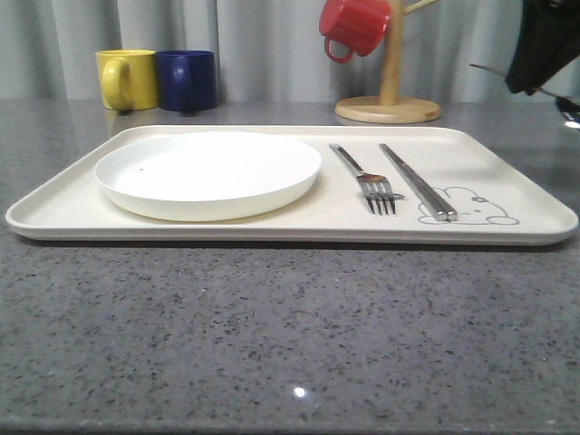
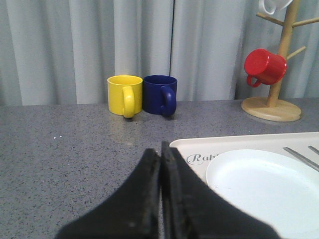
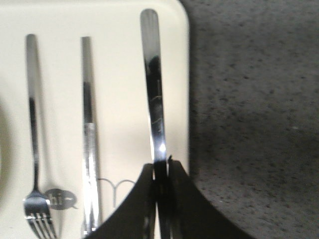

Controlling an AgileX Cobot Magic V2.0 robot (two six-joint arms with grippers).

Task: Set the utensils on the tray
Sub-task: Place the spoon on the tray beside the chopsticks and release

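The cream tray [image 1: 507, 159] holds a round white plate [image 1: 208, 172] on its left half. A silver fork [image 1: 367, 177] and flat metal chopsticks [image 1: 417, 181] lie side by side on its right half, by the rabbit drawing. My right gripper [image 1: 535, 77] hangs high over the tray's far right corner, shut on the long-handled spoon [image 1: 569, 111]. In the right wrist view that gripper [image 3: 160, 167] pinches the spoon [image 3: 153, 89], which hangs over the tray's edge strip [image 3: 174, 59], beside the chopsticks [image 3: 88, 134] and fork [image 3: 32, 124]. My left gripper [image 2: 160, 149] is shut on nothing, beside a tray corner [image 2: 189, 144].
A yellow mug [image 1: 125, 79] and a blue mug [image 1: 187, 80] stand behind the tray at the left. At the back right a red mug [image 1: 353, 25] hangs on a wooden stand [image 1: 388, 109]. Grey speckled tabletop [image 1: 272, 335] stretches in front of the tray.
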